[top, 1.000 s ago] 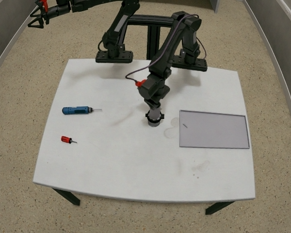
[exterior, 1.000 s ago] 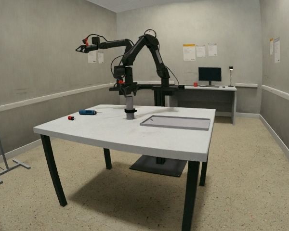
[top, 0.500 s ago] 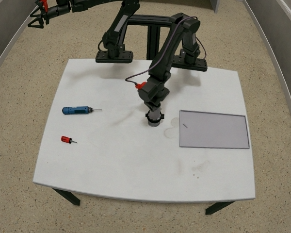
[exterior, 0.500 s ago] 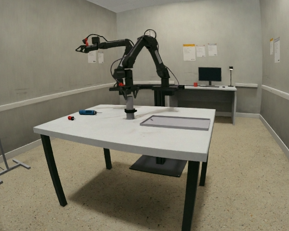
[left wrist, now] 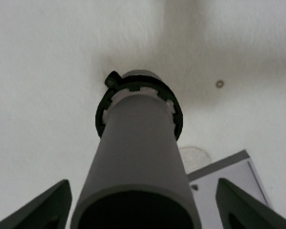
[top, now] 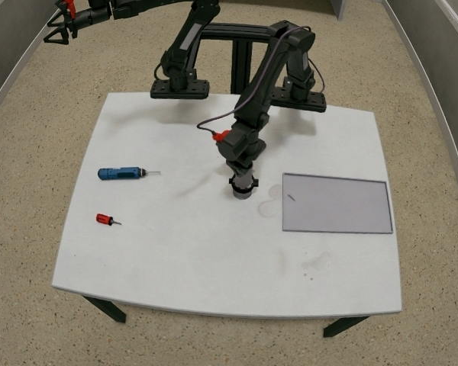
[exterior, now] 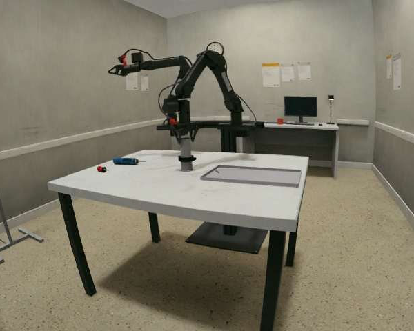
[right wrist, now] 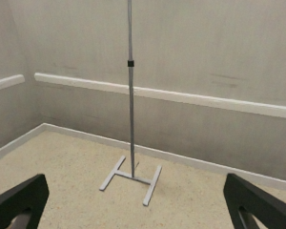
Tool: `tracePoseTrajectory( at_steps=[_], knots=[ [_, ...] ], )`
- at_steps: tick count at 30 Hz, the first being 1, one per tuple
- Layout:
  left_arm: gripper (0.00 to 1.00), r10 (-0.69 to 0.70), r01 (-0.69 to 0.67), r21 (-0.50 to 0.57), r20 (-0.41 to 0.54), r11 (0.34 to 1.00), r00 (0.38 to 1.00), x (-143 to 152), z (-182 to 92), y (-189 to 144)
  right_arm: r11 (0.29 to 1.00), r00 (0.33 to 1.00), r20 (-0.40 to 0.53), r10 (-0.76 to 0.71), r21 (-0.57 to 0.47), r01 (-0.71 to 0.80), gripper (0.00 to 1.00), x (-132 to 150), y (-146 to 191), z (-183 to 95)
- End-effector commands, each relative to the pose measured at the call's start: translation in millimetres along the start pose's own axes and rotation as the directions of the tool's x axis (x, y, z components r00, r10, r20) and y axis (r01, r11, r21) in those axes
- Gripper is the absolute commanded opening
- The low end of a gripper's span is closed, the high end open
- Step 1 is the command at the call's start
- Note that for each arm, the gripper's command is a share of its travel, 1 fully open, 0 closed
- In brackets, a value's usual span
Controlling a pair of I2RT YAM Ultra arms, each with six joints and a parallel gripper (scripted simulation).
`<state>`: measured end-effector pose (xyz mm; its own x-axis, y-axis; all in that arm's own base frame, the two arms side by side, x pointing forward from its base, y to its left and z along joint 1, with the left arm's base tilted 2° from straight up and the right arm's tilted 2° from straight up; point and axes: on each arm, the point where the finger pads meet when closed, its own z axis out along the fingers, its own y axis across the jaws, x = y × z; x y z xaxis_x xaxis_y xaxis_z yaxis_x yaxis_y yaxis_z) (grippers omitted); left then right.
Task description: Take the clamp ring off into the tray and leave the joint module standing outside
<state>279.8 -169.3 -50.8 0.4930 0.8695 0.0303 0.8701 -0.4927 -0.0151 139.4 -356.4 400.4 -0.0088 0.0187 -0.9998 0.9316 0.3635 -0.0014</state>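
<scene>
Sits around the upright joint module, clamp ring not yet off, with link tube in place and tray beside, holding a small pin-like piece, perhaps an already removed fastener. Remains to be freed, lifted off and trayed. Straddles the tube, left pincer mostly open, gripping nothing; hangs wide open and empty off the surface, right pincer.

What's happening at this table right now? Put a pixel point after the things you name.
The left gripper (top: 243, 171) (exterior: 184, 139) (left wrist: 143, 187) is open around the upper end of the upright link tube (exterior: 185, 147) (left wrist: 139, 138), apparently not gripping it. The clamp ring (exterior: 187, 158) (left wrist: 103, 107) is still on, outside the tray (top: 340, 204) (exterior: 257, 176) (left wrist: 219, 165). The right gripper (top: 56, 31) (exterior: 114, 70) (right wrist: 136, 181) hangs open, away from the table.
</scene>
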Motion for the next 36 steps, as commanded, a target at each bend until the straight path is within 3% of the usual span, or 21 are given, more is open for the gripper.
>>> tracePoseTrajectory(
  at_steps=[1, 9, 10, 26, 27, 36],
  knots=[
    [0.8, 0.004, -0.004, -0.021, 0.004, 1.0, 1.0, -1.4, -3.8, 5.4, 1.0, 1.0, 0.025, -0.001, -0.001, 0.001, 1.0, -8.9, 0.8, -2.1],
    [0.8, 0.004, -0.004, -0.021, 0.004, 1.0, 1.0, -1.4, -3.8, 5.4, 1.0, 1.0, 0.025, -0.001, -0.001, 0.001, 1.0, -8.9, 0.8, -2.1],
    [0.72, 0.004, -0.004, -0.021, 0.004, 1.0, 1.0, -1.4, -3.8, 5.4, 1.0, 1.0, 0.025, -0.001, -0.001, 0.001, 1.0, -8.9, 0.8, -2.1],
    [0.72, 0.004, -0.004, -0.021, 0.004, 1.0, 1.0, -1.4, -3.8, 5.4, 1.0, 1.0, 0.025, -0.001, -0.001, 0.001, 1.0, -8.9, 0.8, -2.1],
    [0.64, 0.004, -0.004, -0.021, 0.004, 1.0, 1.0, -1.4, -3.8, 5.4, 1.0, 1.0, 0.025, -0.001, -0.001, 0.001, 1.0, -8.9, 0.8, -2.1],
    [0.64, 0.004, -0.004, -0.021, 0.004, 1.0, 1.0, -1.4, -3.8, 5.4, 1.0, 1.0, 0.025, -0.001, -0.001, 0.001, 1.0, -8.9, 0.8, -2.1]
  ],
)
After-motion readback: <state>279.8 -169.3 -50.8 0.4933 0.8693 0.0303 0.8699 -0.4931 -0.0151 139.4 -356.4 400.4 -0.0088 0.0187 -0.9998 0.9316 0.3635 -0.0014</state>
